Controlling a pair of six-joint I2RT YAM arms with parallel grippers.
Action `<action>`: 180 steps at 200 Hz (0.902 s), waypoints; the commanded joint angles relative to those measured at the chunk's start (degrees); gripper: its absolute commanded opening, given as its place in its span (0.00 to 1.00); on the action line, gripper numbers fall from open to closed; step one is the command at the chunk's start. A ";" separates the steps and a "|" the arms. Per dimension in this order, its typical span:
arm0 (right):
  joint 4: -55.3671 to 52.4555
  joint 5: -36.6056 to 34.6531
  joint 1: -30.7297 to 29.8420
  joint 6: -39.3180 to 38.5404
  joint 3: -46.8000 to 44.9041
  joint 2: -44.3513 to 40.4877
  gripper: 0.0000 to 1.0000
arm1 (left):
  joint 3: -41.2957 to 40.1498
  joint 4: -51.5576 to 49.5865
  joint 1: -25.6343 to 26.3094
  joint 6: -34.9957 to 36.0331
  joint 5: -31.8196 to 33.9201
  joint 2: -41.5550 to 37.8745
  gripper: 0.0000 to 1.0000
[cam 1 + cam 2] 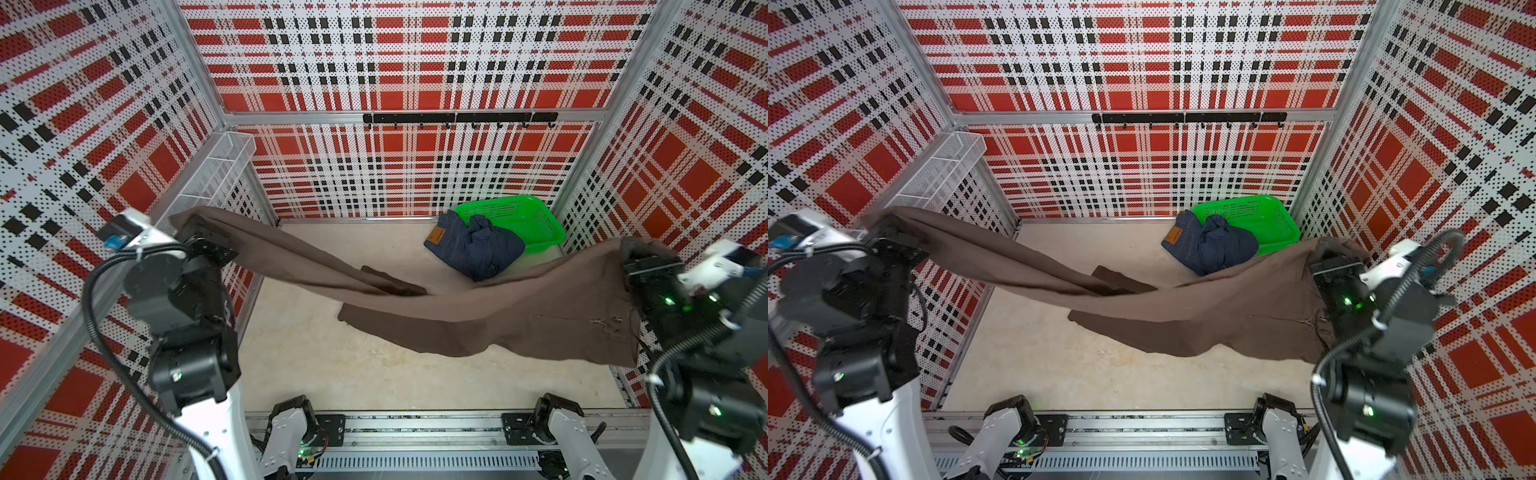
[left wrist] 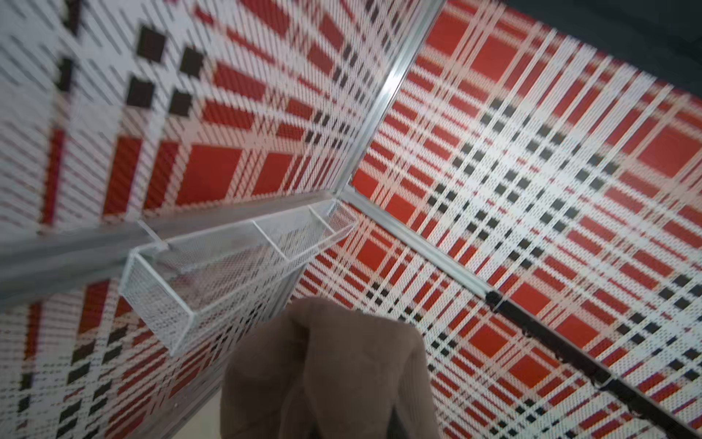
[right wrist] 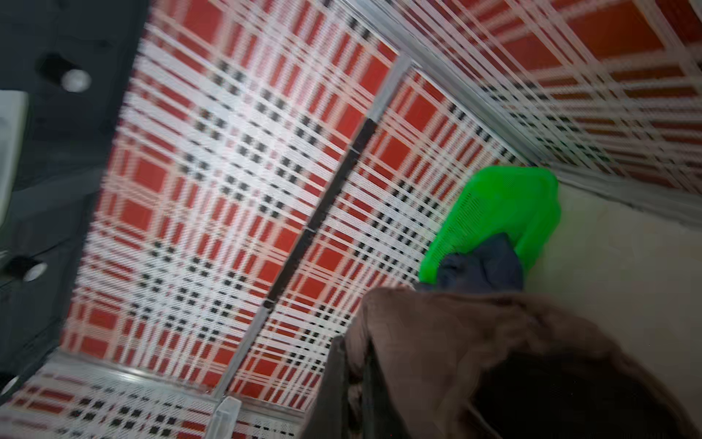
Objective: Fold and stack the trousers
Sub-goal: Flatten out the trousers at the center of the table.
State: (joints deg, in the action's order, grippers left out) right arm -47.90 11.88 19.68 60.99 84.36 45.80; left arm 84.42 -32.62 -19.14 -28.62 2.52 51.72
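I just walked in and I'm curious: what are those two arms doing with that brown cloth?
They hold dark brown trousers stretched between them: the left tool pinches one end, the right tool the other, and the middle sags above the table. Blue jeans lie bunched at the green basket, not yet folded.

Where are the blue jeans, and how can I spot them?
Find the far right corner of the table, where a bright green basket sits. The blue jeans lie bunched up there, overlapping the basket's rim. Unlike the long brown trousers hanging across the middle, they are denim with a tan patch.
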 commanded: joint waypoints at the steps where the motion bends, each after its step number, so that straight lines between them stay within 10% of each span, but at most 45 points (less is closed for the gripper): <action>1: 5.34 -3.19 0.36 0.03 -13.62 3.78 0.00 | -10.39 3.70 -0.29 -0.92 -6.18 5.95 0.00; 62: 19.24 -6.14 0.39 -0.52 -33.45 16.95 0.00 | -22.69 10.58 8.87 -1.04 -1.70 23.82 0.00; 180: 23.11 -10.16 1.91 -1.22 -23.71 32.40 0.00 | -7.88 11.12 11.14 -1.88 6.26 42.06 0.00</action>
State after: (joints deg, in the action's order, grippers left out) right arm -27.16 4.91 19.79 60.03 58.39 77.34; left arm 73.93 -22.02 -5.34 -30.83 5.43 93.08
